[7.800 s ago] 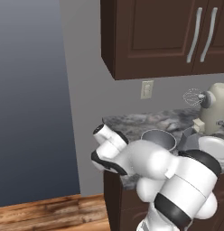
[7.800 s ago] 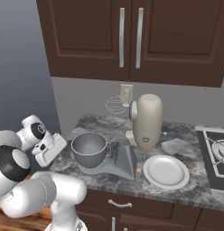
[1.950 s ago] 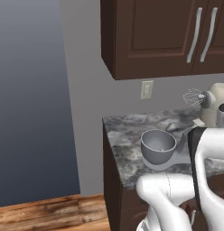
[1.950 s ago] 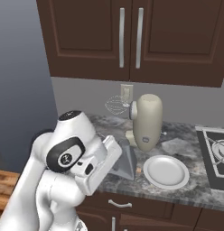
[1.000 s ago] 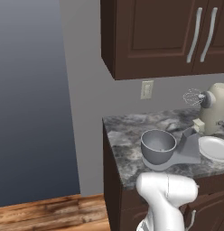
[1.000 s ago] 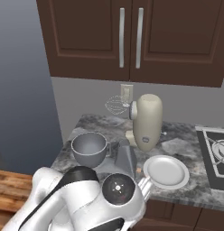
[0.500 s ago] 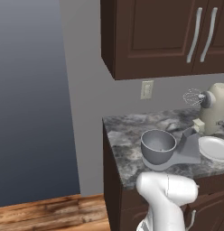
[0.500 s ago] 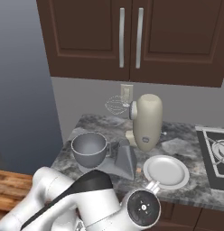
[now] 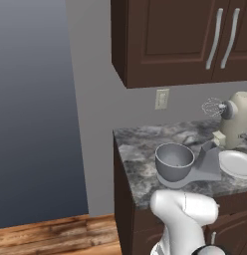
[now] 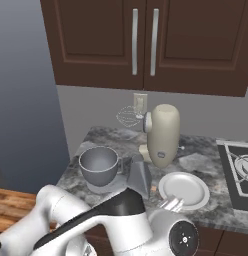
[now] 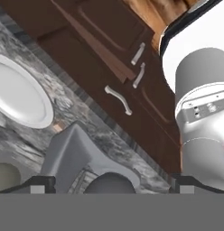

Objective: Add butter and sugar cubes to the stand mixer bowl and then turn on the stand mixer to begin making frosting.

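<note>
Stand mixer bowl [image 10: 99, 165] waits empty on the mixer's base while we come in low over the near edge of the tabletop [image 9: 140, 159].

The stand mixer [image 10: 163, 135] has its cream head tilted back, whisk [image 10: 127, 116] lifted clear, which we judge leaves the bowl open for loading. The bowl sits left of the head, at the left end of the tabletop; a white plate [image 10: 183, 188] lies to the right, nearer us. Our gripper [image 11: 111, 182] looks across the mixer's grey base [image 11: 71, 151] toward the plate and the lower cabinet fronts [image 11: 123, 85]; its fingertips [image 11: 41, 182] stand at the widest spread with nothing between them. We cannot make out the butter or sugar cubes; a small tan speck beside the plate is too small to name.
</note>
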